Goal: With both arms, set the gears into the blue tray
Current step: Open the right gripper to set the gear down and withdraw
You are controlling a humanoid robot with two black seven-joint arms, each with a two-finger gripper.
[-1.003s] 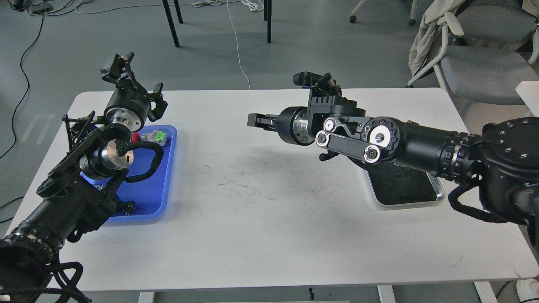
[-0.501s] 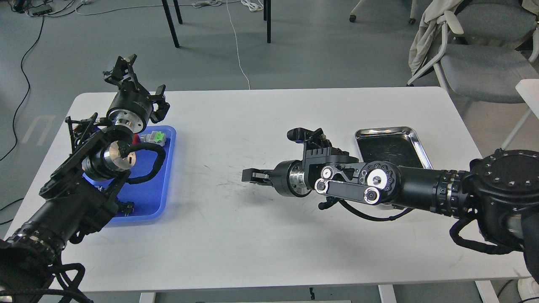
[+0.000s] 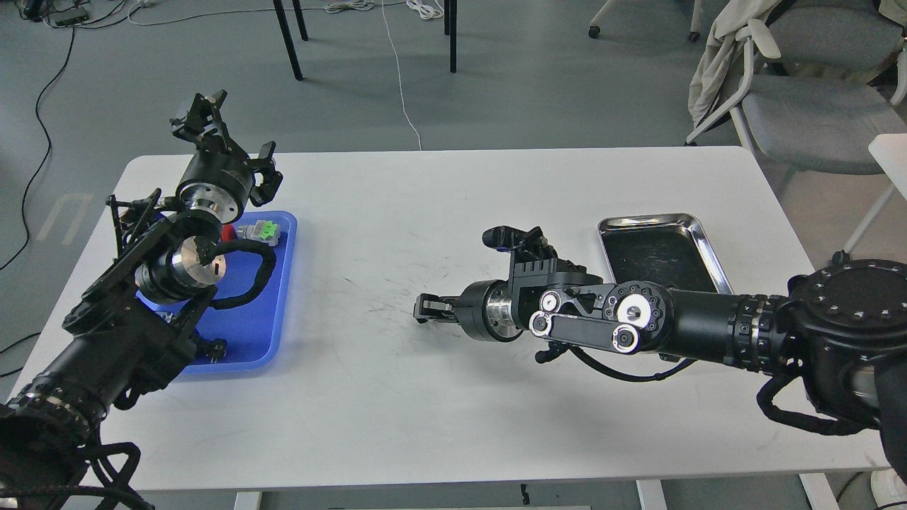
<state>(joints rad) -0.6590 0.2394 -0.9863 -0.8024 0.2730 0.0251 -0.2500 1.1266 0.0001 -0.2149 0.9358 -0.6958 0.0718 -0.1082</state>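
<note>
The blue tray lies at the table's left side, half covered by my left arm. My left gripper hangs above the tray's far end, its two claws spread with nothing between them. My right gripper points left, low over the middle of the table, well right of the tray. Its dark fingers look close together and I cannot tell them apart, nor see anything in them. No gears show clearly. A small black piece at the tray's near edge may be one, but I cannot tell.
A grey-and-green connector and a red cap lie at the blue tray's far end. A shiny silver tray with a dark floor sits at the right, behind my right forearm. An office chair stands beyond the table's far right corner.
My right arm has swung down from over the silver tray to low over the table's middle, then drawn slightly right. The left gripper has barely shifted.
</note>
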